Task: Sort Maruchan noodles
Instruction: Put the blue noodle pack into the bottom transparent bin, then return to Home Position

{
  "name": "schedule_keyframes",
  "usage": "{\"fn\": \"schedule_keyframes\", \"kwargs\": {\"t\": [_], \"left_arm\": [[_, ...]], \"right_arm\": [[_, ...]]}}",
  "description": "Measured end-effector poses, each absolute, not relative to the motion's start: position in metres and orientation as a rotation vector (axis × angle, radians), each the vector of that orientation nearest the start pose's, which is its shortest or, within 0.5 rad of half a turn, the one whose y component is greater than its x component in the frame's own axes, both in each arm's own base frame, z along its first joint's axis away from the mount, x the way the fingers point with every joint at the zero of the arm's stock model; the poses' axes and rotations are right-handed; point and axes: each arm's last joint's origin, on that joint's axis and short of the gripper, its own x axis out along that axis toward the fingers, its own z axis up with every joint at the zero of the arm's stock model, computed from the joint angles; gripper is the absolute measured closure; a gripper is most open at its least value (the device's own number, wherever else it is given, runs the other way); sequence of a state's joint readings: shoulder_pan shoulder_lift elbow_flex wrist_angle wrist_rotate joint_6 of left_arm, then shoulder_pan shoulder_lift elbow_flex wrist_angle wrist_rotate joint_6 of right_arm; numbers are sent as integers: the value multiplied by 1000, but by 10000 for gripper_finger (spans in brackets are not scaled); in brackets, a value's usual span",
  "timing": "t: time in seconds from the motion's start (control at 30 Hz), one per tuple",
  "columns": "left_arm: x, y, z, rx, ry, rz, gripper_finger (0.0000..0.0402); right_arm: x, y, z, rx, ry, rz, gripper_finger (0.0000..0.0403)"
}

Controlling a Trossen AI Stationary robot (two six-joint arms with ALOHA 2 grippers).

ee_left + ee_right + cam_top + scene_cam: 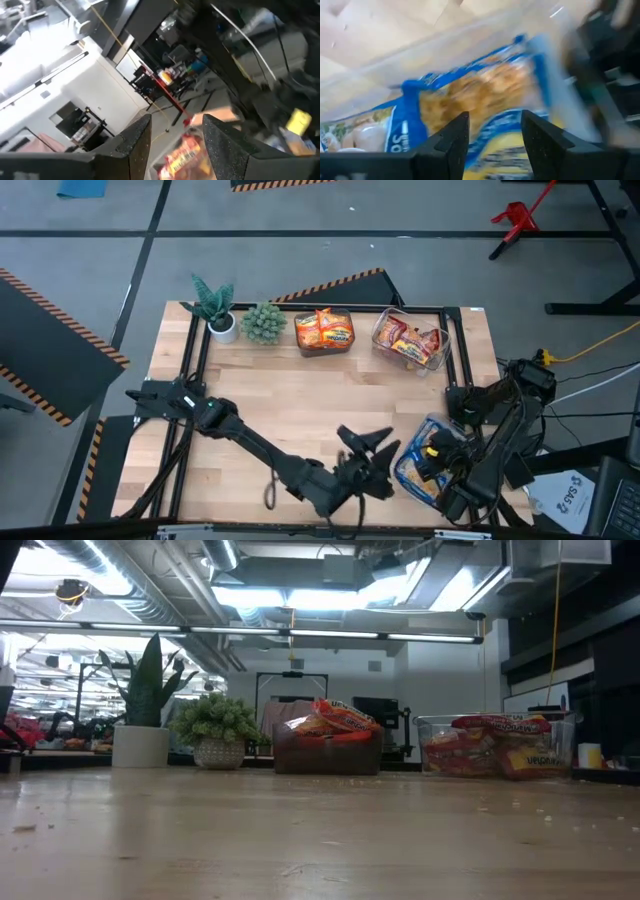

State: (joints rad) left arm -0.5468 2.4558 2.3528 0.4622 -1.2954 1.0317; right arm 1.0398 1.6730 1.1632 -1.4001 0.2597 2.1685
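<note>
Hanging low over the near right part of the desk (300, 400), the right claw (492, 145) stood with its fingers apart and nothing between them, directly above the blue-and-white packets (425, 455) lying in a clear bin (402, 473) there. The left claw (372, 448) was lifted near the desk's front middle, fingers also apart and empty. Orange packets (324, 330) filled one bin at the far edge beside two potted plants (240, 315), and red-brown packets (410, 340) filled the clear bin next to it.
</note>
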Motion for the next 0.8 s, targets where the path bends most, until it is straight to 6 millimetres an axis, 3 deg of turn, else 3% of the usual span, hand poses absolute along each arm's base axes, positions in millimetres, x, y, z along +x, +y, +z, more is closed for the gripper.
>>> {"fn": "schedule_keyframes", "kwargs": {"t": [0.17, 0.37, 0.6, 0.7, 0.8], "left_arm": [[452, -245, 394, 571, 91, 785, 231], [414, -235, 451, 453, 9, 784, 231], [387, -238, 473, 380, 40, 822, 231], [366, -240, 491, 294, 21, 819, 231], [338, -241, 512, 226, 19, 811, 231]], "right_arm": [[139, 221, 236, 501, 1104, -1073, 238], [139, 224, 229, 533, 1159, -1040, 238], [140, 227, 196, 603, 1202, -938, 238], [141, 228, 199, 600, 1195, -934, 238], [142, 226, 221, 575, 1128, -926, 238]]}}
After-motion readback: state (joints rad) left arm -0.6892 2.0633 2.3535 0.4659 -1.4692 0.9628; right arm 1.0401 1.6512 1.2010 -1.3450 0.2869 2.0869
